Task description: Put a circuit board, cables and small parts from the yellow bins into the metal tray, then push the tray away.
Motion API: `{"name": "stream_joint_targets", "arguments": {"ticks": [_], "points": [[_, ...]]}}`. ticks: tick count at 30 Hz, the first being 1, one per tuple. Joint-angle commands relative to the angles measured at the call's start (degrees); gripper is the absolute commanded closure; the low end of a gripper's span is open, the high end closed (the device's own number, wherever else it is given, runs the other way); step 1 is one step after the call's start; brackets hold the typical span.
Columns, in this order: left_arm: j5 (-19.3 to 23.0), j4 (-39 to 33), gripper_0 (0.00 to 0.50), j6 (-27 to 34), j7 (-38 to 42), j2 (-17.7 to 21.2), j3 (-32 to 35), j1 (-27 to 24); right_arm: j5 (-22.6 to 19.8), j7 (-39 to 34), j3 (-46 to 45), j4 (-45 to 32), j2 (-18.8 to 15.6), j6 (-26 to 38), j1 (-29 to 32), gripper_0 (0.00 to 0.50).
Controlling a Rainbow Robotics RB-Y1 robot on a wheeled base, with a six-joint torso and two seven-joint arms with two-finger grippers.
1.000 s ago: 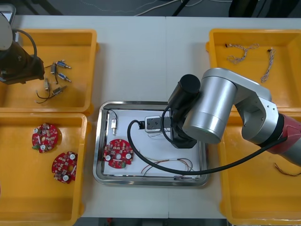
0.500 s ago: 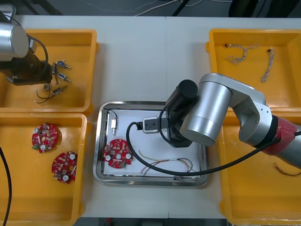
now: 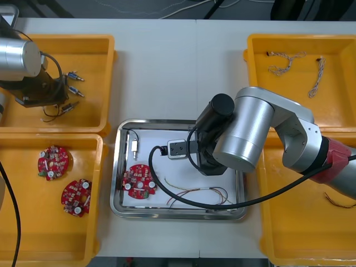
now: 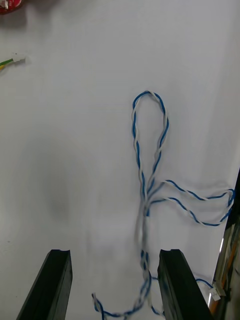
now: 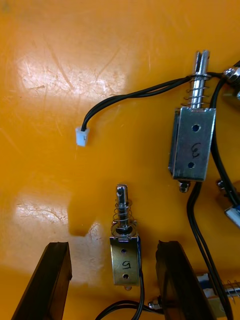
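Clearly you are well into the loading: the shiny metal tray with the white floor point(image 3: 115, 172) already holds a round red circuit board point(image 3: 139, 181), a thin red and yellow cable point(image 3: 203, 192) and a small metal part on a black lead point(image 3: 135, 147). The twisted blue and white cable point(image 4: 147, 165) also lies loose on the tray's white floor. Your right gripper point(image 4: 113, 254) hangs just over that cable with its fingers wide apart and clamped on nothing, so I judge the drop as done. Your left gripper point(image 5: 111, 245) is low over the far yellow plastic bin on the left side point(image 3: 92, 53). Its fingers are spread to either side of a small spring-nosed metal part point(image 5: 125, 257) but not closed on it. A larger boxy metal part point(image 5: 192, 145) lies just beside (its black leads run close to one finger, so watch for a snag). What looks left to you is this pick, its carry to the tray, and then the push away. Compared with a second ago, your left arm has come down over the cluster of parts. Your right arm has eased a little toward the tray's middle and has hardly shifted in the last half second. The tray itself has not moved.
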Motion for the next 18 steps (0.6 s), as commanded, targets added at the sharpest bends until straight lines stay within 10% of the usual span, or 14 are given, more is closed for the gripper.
{"name": "stream_joint_targets", "arguments": {"ticks": [1,7,13,18], "points": [[0.04,0.35,0.000,-0.71,-5.40,-0.67,-0.70,-2.73,-0.56,1.26,-0.24,-1.58,-0.46,-0.13,-1.24,0.000],[-0.05,0.53,0.085,-0.71,-5.40,-0.67,-0.70,-2.73,-1.00,1.18,-0.51,-3.07,-1.43,0.49,-1.24,0.000],[0.04,0.53,0.479,-0.62,-5.14,-0.67,-0.70,-2.73,-6.10,0.82,-5.08,-4.74,-1.87,4.79,-1.24,0.000],[0.04,0.53,0.500,-0.62,-5.14,-0.67,-0.70,-2.73,-9.18,0.21,-11.32,-7.03,-1.87,11.56,-1.33,0.000]]}}
